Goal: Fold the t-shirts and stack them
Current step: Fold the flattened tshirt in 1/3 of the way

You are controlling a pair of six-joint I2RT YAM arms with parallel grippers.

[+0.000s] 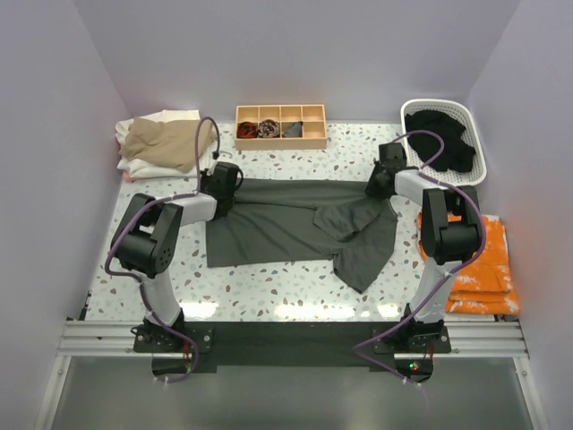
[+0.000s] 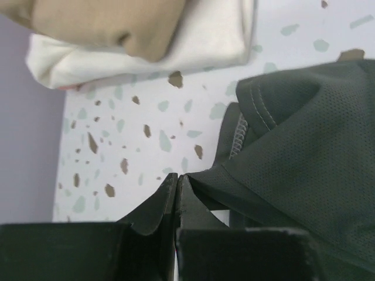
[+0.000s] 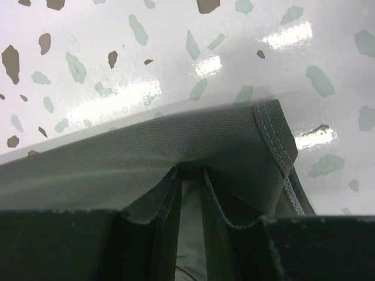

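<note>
The left arm (image 1: 148,242) and the right arm (image 1: 448,224) share one build: rounded black joint housings linked by pale grey segments. A purple cable (image 1: 121,235) loops loosely along each arm. Each arm stands on a black base plate (image 1: 161,339) fixed to a silver slotted rail (image 1: 286,339) at 6 o'clock. Small green and red lights (image 1: 412,365) glow on the right base, at 5 o'clock. The left claw (image 2: 177,181) has two matte black fingers tapering to thin tips. The right claw (image 3: 188,175) matches, its edges flecked with pale scuffs.

Speckled table (image 1: 269,282) carries charcoal t-shirt (image 1: 277,228), folded stack (image 1: 161,143), wooden tray (image 1: 280,141), basket (image 1: 439,103) — orange cloth (image 1: 483,260).
</note>
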